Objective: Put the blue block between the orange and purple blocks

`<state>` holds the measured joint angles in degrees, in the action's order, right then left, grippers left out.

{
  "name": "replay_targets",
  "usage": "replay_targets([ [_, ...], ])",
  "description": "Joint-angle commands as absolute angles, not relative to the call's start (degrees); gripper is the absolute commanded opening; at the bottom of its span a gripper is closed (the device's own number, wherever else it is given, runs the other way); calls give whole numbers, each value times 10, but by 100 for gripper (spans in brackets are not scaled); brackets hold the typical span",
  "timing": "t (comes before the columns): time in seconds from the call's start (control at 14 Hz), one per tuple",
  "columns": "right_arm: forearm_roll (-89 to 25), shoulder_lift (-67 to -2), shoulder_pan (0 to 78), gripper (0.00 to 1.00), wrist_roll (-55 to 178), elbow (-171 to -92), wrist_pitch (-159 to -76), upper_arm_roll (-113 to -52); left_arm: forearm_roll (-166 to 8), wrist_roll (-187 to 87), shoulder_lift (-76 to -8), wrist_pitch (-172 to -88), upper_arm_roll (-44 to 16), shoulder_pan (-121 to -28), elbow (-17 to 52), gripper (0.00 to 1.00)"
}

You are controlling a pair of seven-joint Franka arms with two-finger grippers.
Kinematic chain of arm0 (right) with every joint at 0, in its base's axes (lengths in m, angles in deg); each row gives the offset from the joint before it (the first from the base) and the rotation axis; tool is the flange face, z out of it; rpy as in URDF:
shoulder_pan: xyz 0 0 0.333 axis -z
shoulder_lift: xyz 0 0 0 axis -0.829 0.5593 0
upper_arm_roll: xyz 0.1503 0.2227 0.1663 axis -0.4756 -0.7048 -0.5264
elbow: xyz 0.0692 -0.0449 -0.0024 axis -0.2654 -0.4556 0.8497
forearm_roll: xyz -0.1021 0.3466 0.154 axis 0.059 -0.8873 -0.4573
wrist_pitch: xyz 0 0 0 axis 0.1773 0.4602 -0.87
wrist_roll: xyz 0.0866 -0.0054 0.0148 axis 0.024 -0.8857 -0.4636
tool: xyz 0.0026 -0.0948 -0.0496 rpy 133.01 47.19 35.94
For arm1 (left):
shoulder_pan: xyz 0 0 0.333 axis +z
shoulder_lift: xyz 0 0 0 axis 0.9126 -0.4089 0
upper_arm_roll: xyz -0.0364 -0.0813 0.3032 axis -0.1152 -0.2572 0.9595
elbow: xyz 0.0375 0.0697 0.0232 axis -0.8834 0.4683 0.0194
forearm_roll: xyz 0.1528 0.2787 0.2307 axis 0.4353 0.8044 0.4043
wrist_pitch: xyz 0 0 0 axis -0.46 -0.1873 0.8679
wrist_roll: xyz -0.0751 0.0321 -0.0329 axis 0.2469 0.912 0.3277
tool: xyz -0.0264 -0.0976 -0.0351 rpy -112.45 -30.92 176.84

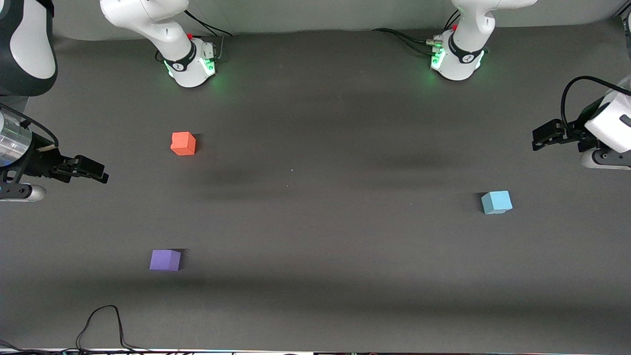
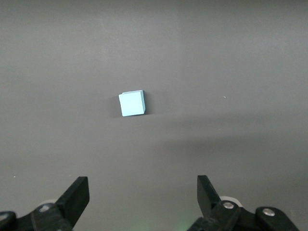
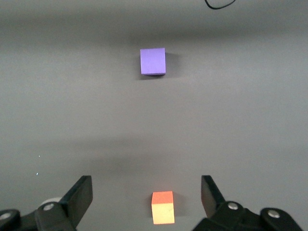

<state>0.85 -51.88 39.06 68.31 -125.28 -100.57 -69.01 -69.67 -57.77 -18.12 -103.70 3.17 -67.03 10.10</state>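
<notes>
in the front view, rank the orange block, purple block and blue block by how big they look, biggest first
1. purple block, blue block: about alike, too close to rank
2. orange block: slightly smaller, though it lies farthest from the camera, so this may be distance only

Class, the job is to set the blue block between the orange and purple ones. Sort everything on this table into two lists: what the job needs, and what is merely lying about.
Needed for the job:
- small light sky-blue matte cube
- small orange-red matte cube
- small violet-purple matte cube
- left gripper, open
- right gripper, open

Lying about:
- thin black cable at the table's edge nearest the front camera
</notes>
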Motion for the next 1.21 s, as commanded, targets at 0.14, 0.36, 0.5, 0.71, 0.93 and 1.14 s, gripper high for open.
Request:
replay_targets([
  [0.14,2,-548,385,100,679,-1261,-979,-687,-695,-607,-180,-1029,43,-667,110,100],
  [0.36,3,-577,385,100,679,-1283,-966,-687,-682,-641,-175,-1043,43,-645,134,100],
  [0.5,10,-603,384,100,680,-1315,-968,-687,-682,-653,-152,-1080,43,-624,182,100],
  [0.71,21,-631,384,100,681,-1345,-973,-688,-682,-656,-142,-1144,43,-619,245,100],
  [0.93,21,-629,384,100,682,-1348,-974,-690,-682,-656,-156,-1224,43,-618,305,100],
  [1.14,21,-628,384,100,682,-1346,-978,-692,-682,-656,-199,-1323,43,-618,349,100],
])
